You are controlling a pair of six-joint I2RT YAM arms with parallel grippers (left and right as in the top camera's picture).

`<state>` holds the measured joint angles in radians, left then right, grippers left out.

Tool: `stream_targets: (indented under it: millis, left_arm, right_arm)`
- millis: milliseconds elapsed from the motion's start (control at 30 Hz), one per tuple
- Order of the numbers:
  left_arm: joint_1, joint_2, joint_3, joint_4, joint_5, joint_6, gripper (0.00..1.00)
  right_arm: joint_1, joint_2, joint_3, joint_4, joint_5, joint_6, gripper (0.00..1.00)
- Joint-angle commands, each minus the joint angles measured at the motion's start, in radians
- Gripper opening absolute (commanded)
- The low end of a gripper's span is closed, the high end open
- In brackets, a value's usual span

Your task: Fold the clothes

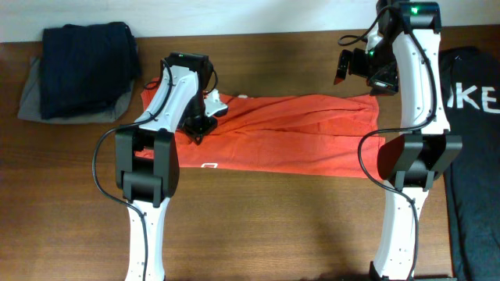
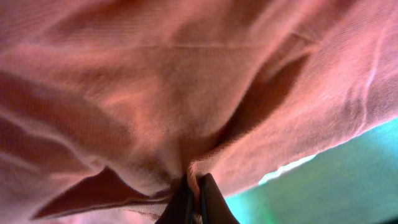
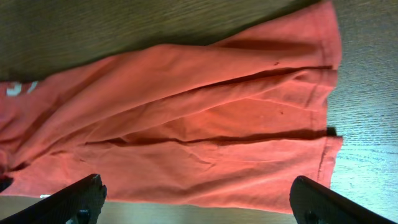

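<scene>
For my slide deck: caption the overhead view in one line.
Left tool shut on the orange-red T-shirt spread across the wooden table; right tool open, raised near its hem end.

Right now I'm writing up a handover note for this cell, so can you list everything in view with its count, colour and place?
T-shirt: one, orange-red, wrinkled, laid across the middle of the table.
navy garment: one, dark navy, folded, far left corner, on the grey garment.
grey garment: one, grey, under the navy one.
black garment: one, black with white lettering, right edge.
table: one, brown wood, under it all.
left arm: one, white and black, over the T-shirt's left end; jaws shut on a pinch of its fabric.
right arm: one, white and black, above the T-shirt's far right corner; jaws open, holding nothing.
</scene>
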<state>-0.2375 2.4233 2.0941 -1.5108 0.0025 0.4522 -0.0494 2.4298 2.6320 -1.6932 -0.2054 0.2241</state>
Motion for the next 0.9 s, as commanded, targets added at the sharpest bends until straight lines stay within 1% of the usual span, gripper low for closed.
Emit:
stream_targets:
  millis: [0, 33, 67, 100, 167, 233, 267, 300, 333, 367, 400, 433, 467, 500, 533, 600, 667, 700, 767, 867]
  left_arm:
    - [-0.002, -0.036, 0.003, -0.044, -0.052, -0.101, 0.04]
    - [-0.002, -0.036, 0.003, -0.051, -0.053, -0.101, 0.09]
    - [-0.002, -0.036, 0.003, -0.051, -0.058, -0.101, 0.24]
    - [-0.002, -0.036, 0.003, -0.05, -0.064, -0.105, 0.27]
    - [-0.002, -0.036, 0.003, -0.048, -0.108, -0.114, 0.3]
    - [-0.001, -0.036, 0.003, -0.047, -0.176, -0.157, 0.55]
    - [-0.001, -0.036, 0.003, -0.045, -0.203, -0.181, 0.66]
    - [0.0, -0.036, 0.003, -0.037, -0.247, -0.23, 0.83]
    - [0.001, -0.036, 0.004, -0.031, -0.264, -0.256, 0.87]
    - [0.002, -0.036, 0.008, -0.031, -0.27, -0.271, 0.87]
    - [0.002, -0.036, 0.016, -0.031, -0.269, -0.288, 0.92]
    - [0.002, -0.036, 0.027, -0.028, -0.269, -0.32, 0.92]
    - [0.002, -0.037, 0.037, -0.023, -0.266, -0.354, 0.92]
    - [0.002, -0.038, 0.049, -0.009, -0.236, -0.382, 0.92]
    - [0.002, -0.038, 0.056, 0.005, -0.192, -0.38, 0.92]
    - [0.0, -0.038, 0.064, 0.041, -0.097, -0.377, 0.92]
    - [0.0, -0.038, 0.064, 0.074, -0.047, -0.377, 0.93]
    - [0.0, -0.038, 0.064, 0.086, -0.04, -0.377, 0.94]
    - [0.0, -0.038, 0.064, 0.106, -0.043, -0.377, 0.99]
    - [0.0, -0.038, 0.064, 0.126, -0.043, -0.377, 0.99]
  right_arm:
    - [0.004, -0.032, 0.003, -0.006, -0.008, -0.01, 0.99]
    - [0.004, -0.033, 0.003, -0.006, -0.008, -0.01, 0.99]
    - [0.004, -0.033, 0.003, -0.006, -0.008, -0.01, 0.99]
    - [0.003, -0.034, 0.003, -0.006, -0.008, -0.01, 0.99]
    - [0.003, -0.04, 0.003, -0.006, -0.008, -0.01, 0.99]
    - [0.003, -0.051, 0.003, -0.006, 0.001, -0.01, 0.99]
    - [0.003, -0.059, 0.003, -0.006, 0.01, -0.01, 0.99]
    - [0.003, -0.072, 0.003, -0.006, 0.026, -0.01, 0.99]
    - [0.003, -0.082, 0.003, -0.006, 0.027, -0.01, 0.98]
    - [0.003, -0.088, 0.003, -0.006, 0.021, -0.01, 0.91]
    - [0.004, -0.093, 0.003, -0.006, 0.011, -0.011, 0.78]
    - [0.008, -0.094, 0.003, -0.006, 0.004, -0.016, 0.69]
    - [0.011, -0.094, 0.003, -0.006, 0.002, -0.032, 0.64]
    - [0.018, -0.093, -0.002, -0.006, 0.008, -0.05, 0.63]
    - [0.022, -0.092, -0.014, -0.006, 0.019, -0.057, 0.64]
    - [0.029, -0.09, -0.056, -0.006, 0.064, -0.05, 0.69]
    - [0.029, -0.088, -0.112, -0.006, 0.126, 0.017, 0.75]
    - [0.027, -0.086, -0.138, -0.006, 0.145, 0.052, 0.78]
    - [0.014, -0.085, -0.207, 0.002, 0.154, 0.112, 0.79]
    - [-0.011, -0.085, -0.301, 0.04, 0.142, 0.175, 0.79]
